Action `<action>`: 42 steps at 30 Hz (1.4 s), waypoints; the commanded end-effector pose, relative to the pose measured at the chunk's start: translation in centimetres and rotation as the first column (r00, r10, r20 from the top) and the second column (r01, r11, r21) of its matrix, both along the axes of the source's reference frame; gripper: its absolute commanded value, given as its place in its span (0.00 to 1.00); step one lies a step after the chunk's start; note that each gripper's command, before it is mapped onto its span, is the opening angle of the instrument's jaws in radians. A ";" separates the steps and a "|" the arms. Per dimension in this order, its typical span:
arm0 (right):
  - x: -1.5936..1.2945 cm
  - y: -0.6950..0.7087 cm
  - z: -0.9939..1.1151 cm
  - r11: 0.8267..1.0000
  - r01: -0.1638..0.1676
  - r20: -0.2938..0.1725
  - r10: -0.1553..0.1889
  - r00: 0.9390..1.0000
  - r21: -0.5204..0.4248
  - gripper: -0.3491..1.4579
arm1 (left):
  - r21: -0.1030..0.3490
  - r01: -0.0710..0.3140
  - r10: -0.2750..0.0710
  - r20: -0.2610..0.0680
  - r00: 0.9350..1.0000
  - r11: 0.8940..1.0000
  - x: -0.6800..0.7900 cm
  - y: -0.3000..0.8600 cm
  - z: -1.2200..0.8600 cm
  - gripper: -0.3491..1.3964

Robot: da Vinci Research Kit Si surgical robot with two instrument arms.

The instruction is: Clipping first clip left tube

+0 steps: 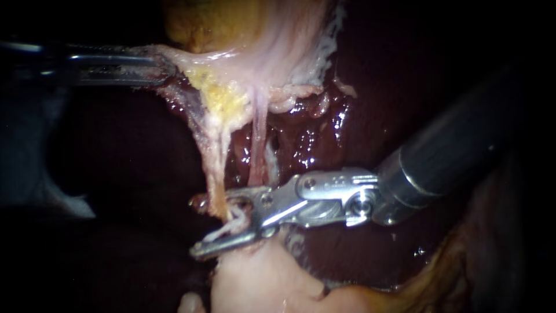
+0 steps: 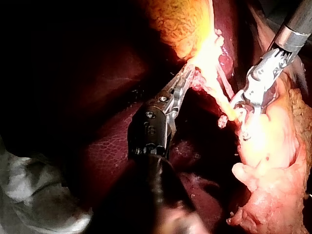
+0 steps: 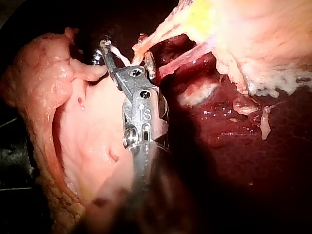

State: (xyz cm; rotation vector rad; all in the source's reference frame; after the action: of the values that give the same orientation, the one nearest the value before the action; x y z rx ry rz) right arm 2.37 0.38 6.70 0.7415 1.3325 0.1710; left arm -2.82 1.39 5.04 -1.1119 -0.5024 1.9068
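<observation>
"Well, where is the left tube?"
"Between the spread jaws of the right instrument, hanging over the liver; whether both jaws touch it is unclear."
"And the left instrument?"
"Its jaws pinch pale tissue just under the gallbladder."

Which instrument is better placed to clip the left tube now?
Right. The right instrument has its open jaws straddling the left tube. The left instrument is shut on tissue by the gallbladder, holding it taut.
</observation>
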 end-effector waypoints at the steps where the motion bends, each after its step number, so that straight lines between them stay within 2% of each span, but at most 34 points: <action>1: 0.00 0.00 -0.04 1.000 0.003 -0.004 -0.003 1.000 0.001 0.46 | 0.000 0.000 0.000 0.000 1.000 1.000 0.00 0.00 0.00 0.00; 8: 0.02 -0.08 -0.32 1.000 0.011 -0.018 -0.010 1.000 0.011 0.46 | 0.000 -0.001 0.001 0.000 1.000 1.000 0.01 0.00 0.00 0.00; 12: 0.02 -0.17 -0.51 1.000 0.019 -0.028 -0.019 0.999 0.016 0.46 | 0.000 -0.001 0.001 0.000 1.000 1.000 0.01 0.00 0.00 0.00; 20: 0.04 -0.34 -0.71 0.999 0.038 -0.039 -0.037 0.999 0.016 0.46 | 0.000 0.000 0.000 0.000 1.000 1.000 0.01 0.00 0.00 0.00; 30: 0.03 -0.36 -0.74 0.998 0.063 -0.058 -0.062 0.996 0.016 0.42 | 0.000 -0.001 0.001 0.000 1.000 1.000 0.01 0.00 0.00 0.00; 35: 0.02 -0.33 -0.71 0.998 0.066 -0.060 -0.065 0.996 0.017 0.33 | 0.000 -0.001 0.001 0.000 1.000 1.000 0.01 0.00 0.00 0.00; 42: 0.00 -0.27 -0.64 0.999 0.052 -0.053 -0.052 0.997 0.014 0.17 | 0.000 0.000 0.000 0.000 1.000 1.000 0.01 0.00 0.00 0.00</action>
State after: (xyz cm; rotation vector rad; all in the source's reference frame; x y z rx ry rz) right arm 2.36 0.12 6.06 0.7947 1.3608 0.1220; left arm -2.81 1.40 5.03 -1.1122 -0.5031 1.9068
